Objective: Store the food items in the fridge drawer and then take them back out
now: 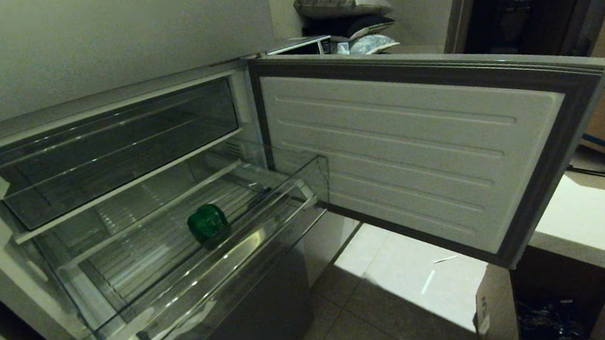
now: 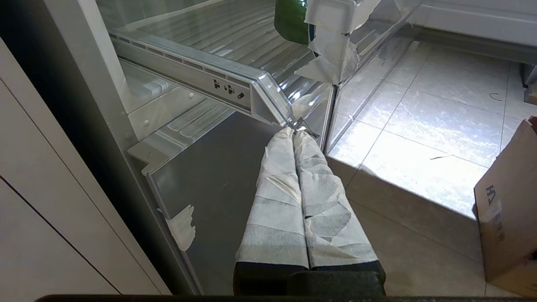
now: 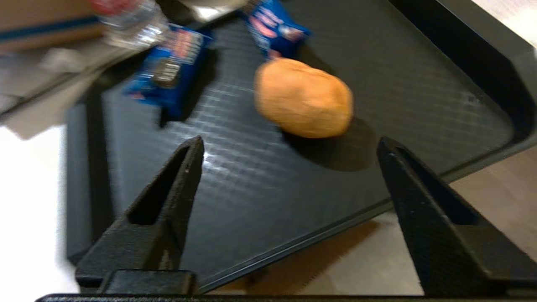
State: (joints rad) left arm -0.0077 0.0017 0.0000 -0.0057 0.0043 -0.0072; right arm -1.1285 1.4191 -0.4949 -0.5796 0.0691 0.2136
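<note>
Pale floor tiles (image 1: 401, 271) run beneath an open fridge whose door (image 1: 417, 148) swings out toward three o'clock in the head view. At about eight o'clock from the door, the fridge drawer (image 1: 218, 278) stands pulled out, its clear front lip facing forward. On its ribbed floor sits the dark-green bell pepper (image 1: 207, 222), close behind that lip and nearer the door side. A shallower clear bin (image 1: 112, 149) lies above it, at roughly eleven o'clock from the pepper.

Neither arm shows in the head view. The left gripper (image 2: 295, 134), its fingers wrapped in pale tape and pressed together, hangs beside the lower front corner of the fridge, holding nothing.

The right gripper (image 3: 289, 144) hovers over a black ribbed tray (image 3: 419, 84) with its jaws spread wide and empty. The tan-orange lump (image 3: 303, 97) lies on the tray just beyond the fingertips, untouched. Two blue snack packets (image 3: 172, 67) and a plastic bottle (image 3: 134, 19) lie farther off near the tray's far edge.
</note>
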